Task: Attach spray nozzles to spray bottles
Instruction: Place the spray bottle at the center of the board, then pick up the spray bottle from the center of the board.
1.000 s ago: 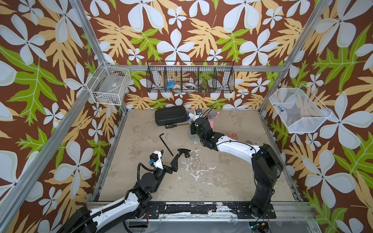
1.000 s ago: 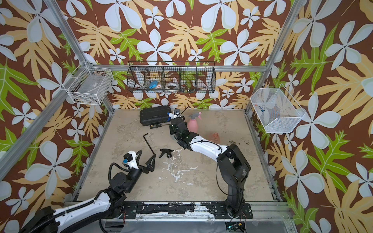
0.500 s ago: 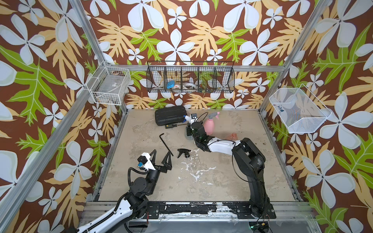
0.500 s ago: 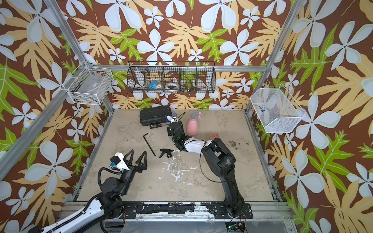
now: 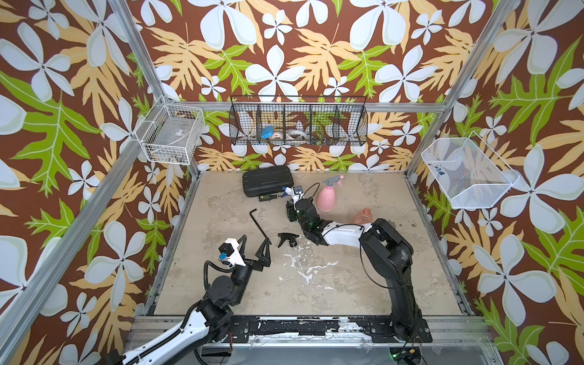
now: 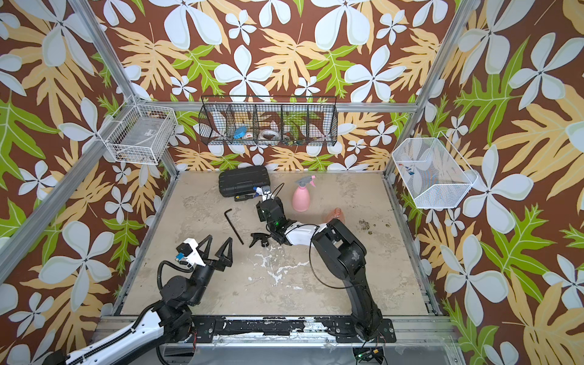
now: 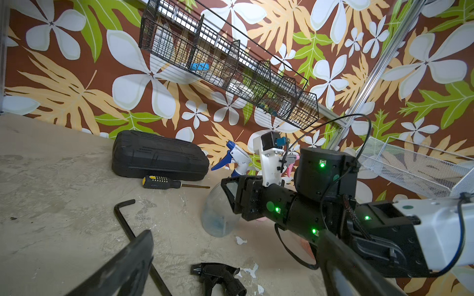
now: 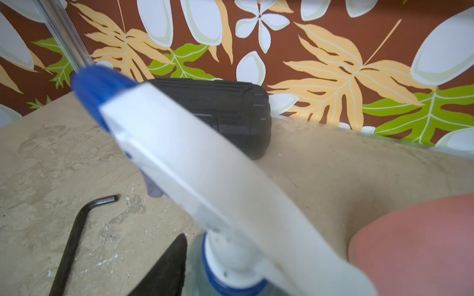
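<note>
Far left first: my left end effector (image 5: 256, 240) hangs over the desk (image 5: 316, 284), fingers spread wide, nothing between them. The hex key (image 5: 259, 224) lies flat on the desk, its long end running right by one of those fingertips. Behind it, by the back wall, is the black case (image 5: 267, 180), with a screwdriver (image 5: 268, 197) just in front.

Next along, the black nozzle (image 5: 287, 239) lies on its side, alone, near my left fingertips but apart from them.

Now my right end effector (image 5: 291, 212): it is down at the clear bottle (image 7: 218, 212), which stands upright on the desk with the white and blue nozzle (image 7: 237, 156) seated on its neck. In the right wrist view one finger (image 8: 166, 266) shows just beside the blue collar. The other is hidden behind the nozzle, so I cannot tell whether I am pinching or spread.

Right of that stands the pink bottle (image 5: 327, 198), with the pink and grey nozzle (image 5: 331, 180) on top. Further right is the orange bottle (image 5: 363, 216), neck bare, close beside my right arm.
</note>
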